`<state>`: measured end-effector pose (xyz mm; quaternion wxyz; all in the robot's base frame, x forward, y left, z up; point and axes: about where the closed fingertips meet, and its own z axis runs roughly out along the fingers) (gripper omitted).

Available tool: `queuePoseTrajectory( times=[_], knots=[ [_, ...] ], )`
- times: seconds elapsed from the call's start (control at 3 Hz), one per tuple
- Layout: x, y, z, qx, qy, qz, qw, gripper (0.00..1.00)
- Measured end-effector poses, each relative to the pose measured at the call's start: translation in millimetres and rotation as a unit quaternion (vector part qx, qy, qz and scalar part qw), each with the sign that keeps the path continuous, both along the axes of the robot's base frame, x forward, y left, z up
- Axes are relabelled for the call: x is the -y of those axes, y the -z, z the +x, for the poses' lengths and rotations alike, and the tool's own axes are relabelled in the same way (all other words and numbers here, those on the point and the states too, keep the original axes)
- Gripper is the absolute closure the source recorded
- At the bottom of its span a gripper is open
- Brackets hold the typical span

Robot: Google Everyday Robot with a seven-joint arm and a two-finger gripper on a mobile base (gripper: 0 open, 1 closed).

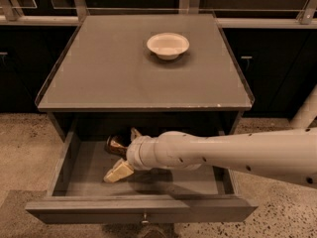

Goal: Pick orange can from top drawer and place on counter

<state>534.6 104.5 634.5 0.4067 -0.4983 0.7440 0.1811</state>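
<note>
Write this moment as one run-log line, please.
gripper: inside open top drawer, at orange can | orange can: in drawer, not on counter | counter: holds white bowl

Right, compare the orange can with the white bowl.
The orange can is down in the open top drawer; the white bowl sits up on the counter. The can is shiny and dark orange-brown; the bowl is matte and pale. The can lies between the spread fingers of the gripper; nothing touches the bowl. Both are small and round.
</note>
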Motion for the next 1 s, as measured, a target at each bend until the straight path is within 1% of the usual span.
queuePoseTrajectory(
  times=[0.33, 0.67, 1.0],
  knots=[
    [0.4, 1.7, 1.6, 0.001, -0.005, -0.010, 0.9999, 0.00],
    [6.3, 7.5, 8.2, 0.001, -0.005, -0.032, 0.9995, 0.00],
    [7.1, 15.7, 14.2, -0.001, -0.007, -0.045, 0.9989, 0.00]
  ],
)
